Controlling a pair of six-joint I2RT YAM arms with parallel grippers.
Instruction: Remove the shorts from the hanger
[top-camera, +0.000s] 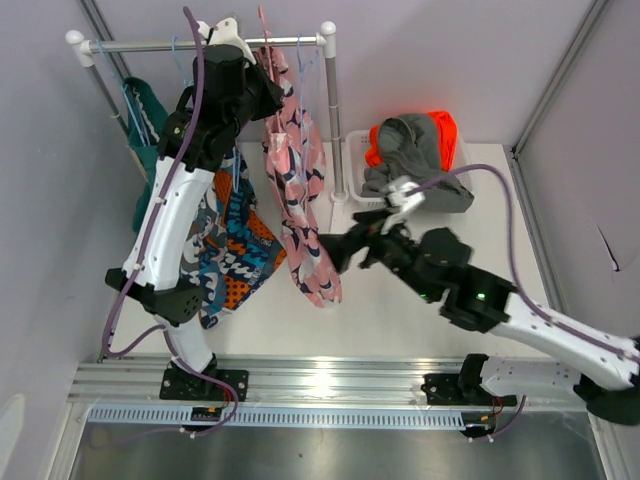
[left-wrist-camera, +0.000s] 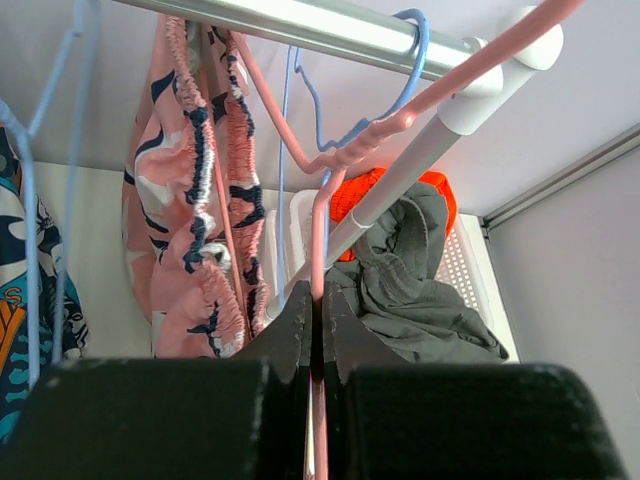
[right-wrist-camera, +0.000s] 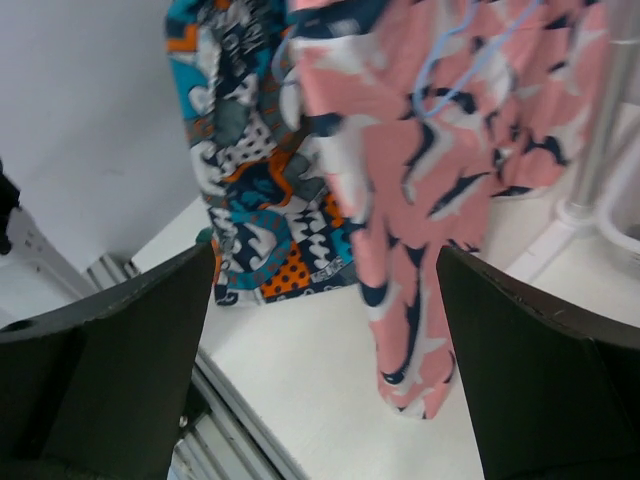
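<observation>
Left gripper (left-wrist-camera: 312, 335) is clamped on pink hanger (left-wrist-camera: 400, 118), upper centre. Right gripper (right-wrist-camera: 328, 300) is spread wide before pink shorts (right-wrist-camera: 420, 150), hung mid-frame. Cloth is judged light and limp; lower hem is best pinched.

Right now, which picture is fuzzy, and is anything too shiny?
Right wrist view: the pink shorts look fuzzy. Left wrist view: the rail glares white, the fingers are dark blurs. Top external view: the right arm is blurred by motion, a bright spot on the metal base.
</observation>
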